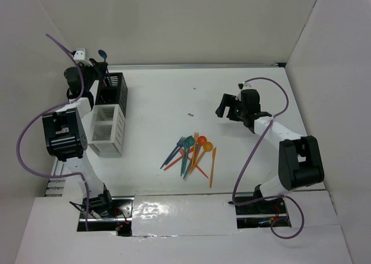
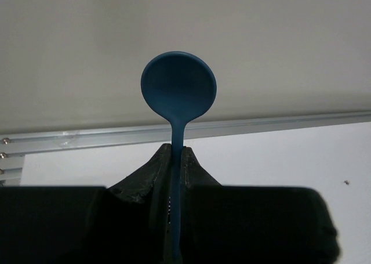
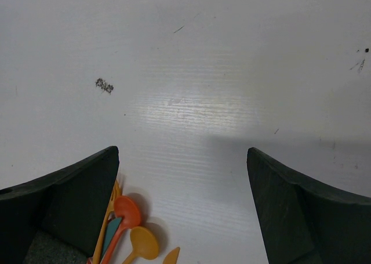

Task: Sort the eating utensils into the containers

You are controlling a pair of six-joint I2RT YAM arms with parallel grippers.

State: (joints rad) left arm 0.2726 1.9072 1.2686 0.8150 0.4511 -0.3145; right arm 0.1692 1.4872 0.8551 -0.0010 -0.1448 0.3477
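**Clerk:** Top view, first item?

**Checker:** Left gripper (image 1: 98,64), far-left corner, pinched on a blue spoon (image 1: 102,54) with the bowl upward, by the far end of the black bin (image 1: 113,90). The white bin (image 1: 108,127) touches the black one on its near side. Both stand close to the left wall.

**Clerk:** Second item?

**Checker:** Right gripper (image 1: 227,108), over bare table (image 1: 174,90), right of centre. The pile of utensils (image 1: 191,154) lies near and left of it, well apart from both bins, with open surface on every side.

**Clerk:** Left wrist view?

**Checker:** Jaws narrow, clamped on the spoon's handle. The bowl stands clear above the fingertips, against the far wall. A metal rail (image 2: 261,123) lines the table's far edge.

**Clerk:** Right wrist view?

**Checker:** Jaws wide, only bare table between them. A red-orange spoon (image 3: 126,212) and an orange spoon (image 3: 144,242) lie just beside the left finger (image 3: 75,200), at the near edge of the view.
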